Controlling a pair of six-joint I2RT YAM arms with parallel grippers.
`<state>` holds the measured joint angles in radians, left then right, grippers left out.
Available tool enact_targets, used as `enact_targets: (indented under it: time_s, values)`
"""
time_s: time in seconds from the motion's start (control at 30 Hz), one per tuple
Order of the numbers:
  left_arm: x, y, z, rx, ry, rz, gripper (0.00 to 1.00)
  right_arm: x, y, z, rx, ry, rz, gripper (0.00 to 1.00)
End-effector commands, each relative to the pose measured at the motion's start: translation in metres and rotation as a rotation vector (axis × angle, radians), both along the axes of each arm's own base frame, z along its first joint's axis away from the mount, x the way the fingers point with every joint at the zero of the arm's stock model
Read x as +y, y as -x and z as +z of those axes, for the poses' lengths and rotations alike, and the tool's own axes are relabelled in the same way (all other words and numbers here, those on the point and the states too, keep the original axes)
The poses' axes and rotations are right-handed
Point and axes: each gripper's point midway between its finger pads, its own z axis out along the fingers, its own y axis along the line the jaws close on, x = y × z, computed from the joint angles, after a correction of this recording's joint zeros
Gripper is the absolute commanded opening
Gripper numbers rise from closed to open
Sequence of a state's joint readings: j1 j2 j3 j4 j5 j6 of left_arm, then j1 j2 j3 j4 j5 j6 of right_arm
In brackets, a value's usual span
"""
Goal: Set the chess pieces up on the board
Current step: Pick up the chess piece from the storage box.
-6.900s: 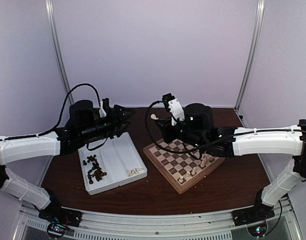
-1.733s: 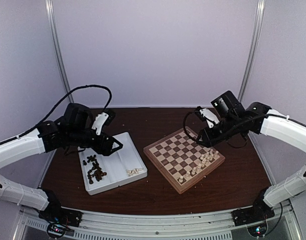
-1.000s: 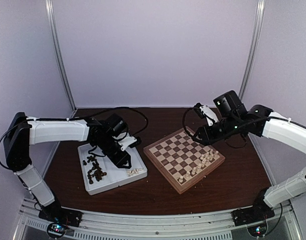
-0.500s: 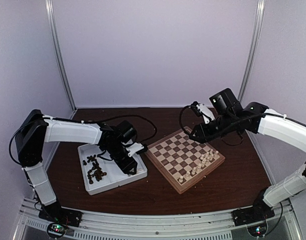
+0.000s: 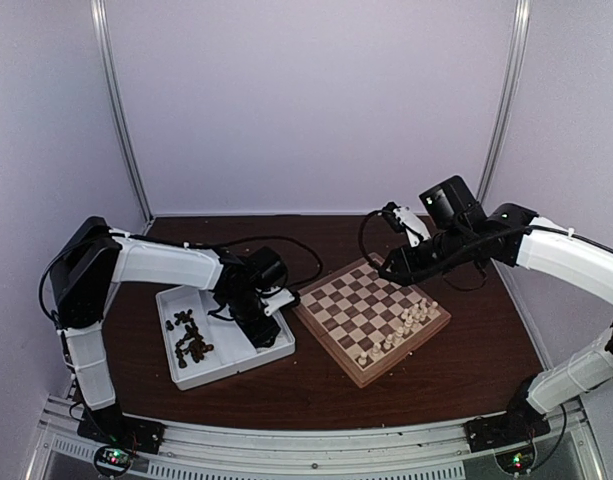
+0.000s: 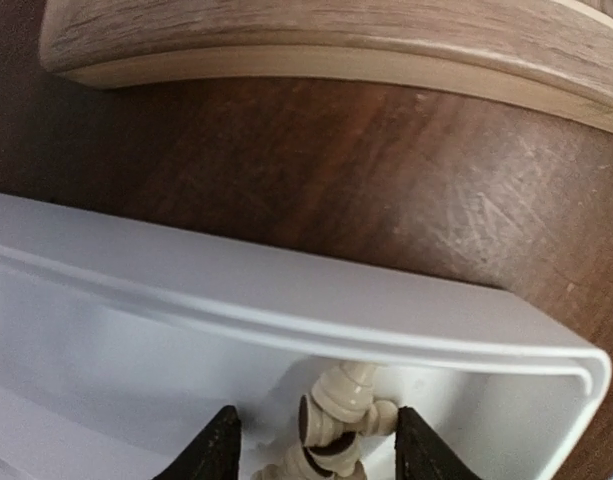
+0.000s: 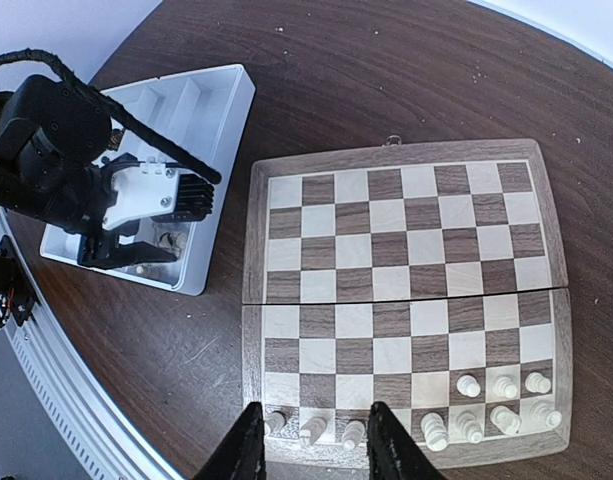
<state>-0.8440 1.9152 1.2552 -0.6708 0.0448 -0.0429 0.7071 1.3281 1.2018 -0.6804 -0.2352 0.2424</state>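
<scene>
The board [image 5: 369, 318] lies right of centre, and it fills the right wrist view [image 7: 401, 300]. Cream chess pieces [image 5: 411, 320] stand in its two rows nearest the right edge, with more along that edge [image 7: 466, 425]. Loose cream pieces [image 6: 346, 410] lie in the near right corner of the white tray [image 5: 226, 300]. My left gripper [image 5: 261, 325] is low over them, open [image 6: 316, 455], one finger on each side without touching. Dark pieces [image 5: 191, 338] are heaped in the tray's left compartment. My right gripper [image 5: 386, 270] hovers open above the board's far corner [image 7: 314, 450], holding nothing.
The tray's rim [image 6: 286, 315] runs across the left wrist view, with bare brown table and the board's wooden edge [image 6: 336, 40] beyond it. In the right wrist view the left arm [image 7: 136, 215] covers part of the tray [image 7: 216, 100]. Cage posts stand at the back.
The left arm came down over the cream pieces, and its jaws closed a little. The right arm shifted to the right above the board.
</scene>
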Motion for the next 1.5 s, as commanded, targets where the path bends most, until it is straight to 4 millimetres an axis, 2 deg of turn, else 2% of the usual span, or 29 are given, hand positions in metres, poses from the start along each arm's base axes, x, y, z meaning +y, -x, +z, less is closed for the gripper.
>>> enact_targets:
  time_s: [0.0,0.17,0.37,0.5,0.63,0.77,0.87,1.0,1.3,1.47]
  values:
    - [0.015,-0.025,0.009,-0.134,-0.102,0.060,0.50,0.000,-0.005,0.007,-0.020,-0.011,-0.008,0.35]
    - [0.021,-0.050,0.032,-0.233,-0.068,0.162,0.48,0.000,-0.006,0.008,-0.028,-0.008,-0.006,0.35]
    - [0.020,-0.070,0.043,-0.246,-0.005,0.247,0.46,0.002,-0.005,0.011,-0.027,-0.020,0.001,0.35]
    - [0.003,-0.059,0.050,-0.187,0.088,0.189,0.58,0.001,-0.003,0.011,-0.028,-0.019,0.003,0.35]
    - [-0.011,-0.045,0.054,-0.143,0.174,0.098,0.59,0.001,-0.002,0.009,-0.023,-0.022,0.002,0.35]
    - [-0.019,-0.044,0.049,-0.125,0.173,0.018,0.46,0.001,-0.002,0.009,-0.020,-0.025,0.005,0.35]
    - [-0.018,-0.045,0.040,-0.122,0.140,-0.020,0.39,0.000,-0.001,0.010,-0.021,-0.024,0.003,0.35]
    - [-0.011,-0.049,0.033,-0.126,0.104,-0.019,0.38,-0.001,0.000,0.011,-0.020,-0.022,-0.001,0.35]
    - [0.007,-0.057,0.016,-0.113,0.042,0.003,0.44,-0.002,0.001,0.010,-0.016,-0.025,-0.005,0.35]
    - [0.009,-0.059,0.005,-0.102,0.021,0.004,0.46,-0.001,0.001,0.010,-0.012,-0.024,-0.003,0.35]
